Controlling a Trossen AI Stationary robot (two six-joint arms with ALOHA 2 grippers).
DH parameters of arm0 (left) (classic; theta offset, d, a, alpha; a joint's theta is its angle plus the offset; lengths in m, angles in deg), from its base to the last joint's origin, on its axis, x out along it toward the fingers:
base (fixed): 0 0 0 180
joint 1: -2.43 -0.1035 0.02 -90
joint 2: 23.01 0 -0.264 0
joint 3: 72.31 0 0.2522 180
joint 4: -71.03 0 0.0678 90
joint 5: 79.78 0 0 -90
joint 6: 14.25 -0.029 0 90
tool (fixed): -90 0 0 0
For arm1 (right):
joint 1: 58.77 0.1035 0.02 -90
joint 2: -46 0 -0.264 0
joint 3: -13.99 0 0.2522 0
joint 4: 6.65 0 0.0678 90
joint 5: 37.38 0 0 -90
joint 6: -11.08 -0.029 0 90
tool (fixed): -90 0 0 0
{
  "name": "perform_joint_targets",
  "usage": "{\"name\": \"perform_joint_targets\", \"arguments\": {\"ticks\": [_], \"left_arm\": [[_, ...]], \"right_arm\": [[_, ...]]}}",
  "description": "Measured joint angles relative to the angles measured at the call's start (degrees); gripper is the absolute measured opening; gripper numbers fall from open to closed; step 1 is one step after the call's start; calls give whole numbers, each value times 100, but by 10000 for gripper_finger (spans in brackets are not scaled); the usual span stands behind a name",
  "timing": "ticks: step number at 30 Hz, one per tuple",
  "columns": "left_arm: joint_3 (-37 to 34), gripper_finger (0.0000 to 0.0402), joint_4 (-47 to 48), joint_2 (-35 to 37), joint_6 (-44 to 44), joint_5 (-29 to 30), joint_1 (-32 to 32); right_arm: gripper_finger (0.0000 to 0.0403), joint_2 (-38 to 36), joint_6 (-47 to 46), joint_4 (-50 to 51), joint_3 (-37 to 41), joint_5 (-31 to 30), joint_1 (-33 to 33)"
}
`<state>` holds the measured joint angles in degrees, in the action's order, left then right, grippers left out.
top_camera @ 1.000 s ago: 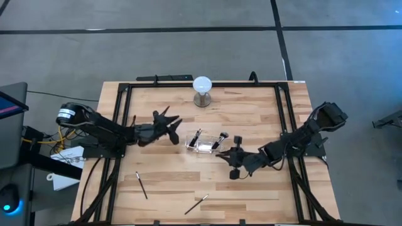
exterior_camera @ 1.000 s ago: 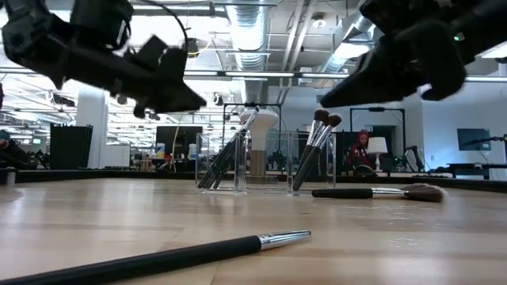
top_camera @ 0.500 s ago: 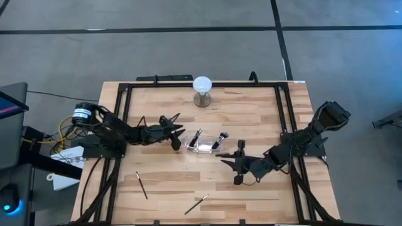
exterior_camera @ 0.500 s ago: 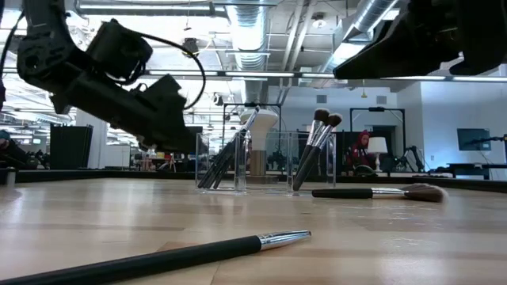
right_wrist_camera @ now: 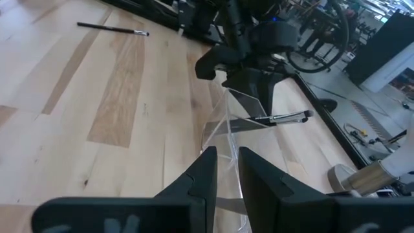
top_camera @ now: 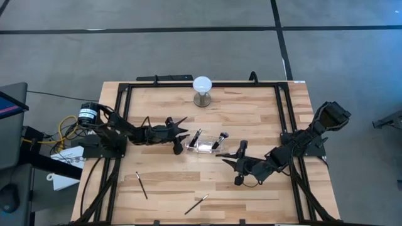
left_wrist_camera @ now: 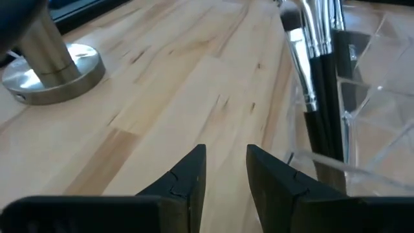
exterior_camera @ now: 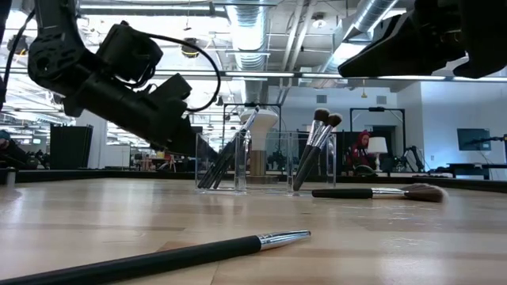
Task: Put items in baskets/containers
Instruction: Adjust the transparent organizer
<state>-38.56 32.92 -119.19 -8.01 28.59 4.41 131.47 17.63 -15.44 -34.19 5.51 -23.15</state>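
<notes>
The clear holder [top_camera: 202, 144] stands mid-table with several dark brushes leaning upright in it [exterior_camera: 226, 162] [exterior_camera: 313, 154]. A fan-headed brush [exterior_camera: 372, 192] lies flat on the table beside the holder. Two more brushes lie near the front edge [top_camera: 141, 185] [top_camera: 196, 204]. My left gripper [top_camera: 182, 133] hovers low just left of the holder [left_wrist_camera: 369, 129], its fingers [left_wrist_camera: 226, 162] a little apart with nothing between them. My right gripper [top_camera: 229, 158] hangs to the holder's near right, pointing at it [right_wrist_camera: 239, 116], its fingers [right_wrist_camera: 226, 165] narrowly apart and empty.
A white globe on a metal base [top_camera: 202, 88] stands at the far middle of the table; its base [left_wrist_camera: 55, 65] shows in the left wrist view. A black frame [top_camera: 125, 88] rims the tabletop. Bare wood lies between the holder and the front brushes.
My left gripper has sunk and moved toward the table's right edge, up to the holder, rolling as it went. My right arm has swung a little toward the near edge. Neither gripper's finger gap differs. The brushes and holder have stayed put.
</notes>
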Motion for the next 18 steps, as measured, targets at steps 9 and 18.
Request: {"name": "perform_joint_targets", "arguments": {"ticks": [9,18], "left_arm": [[-118,108,2,0,2,-58,0],[-118,108,0,0,2,-496,0]], "right_arm": [[55,0,-4,54,0,0,0],[55,0,-9,127,0,2,0]]}}
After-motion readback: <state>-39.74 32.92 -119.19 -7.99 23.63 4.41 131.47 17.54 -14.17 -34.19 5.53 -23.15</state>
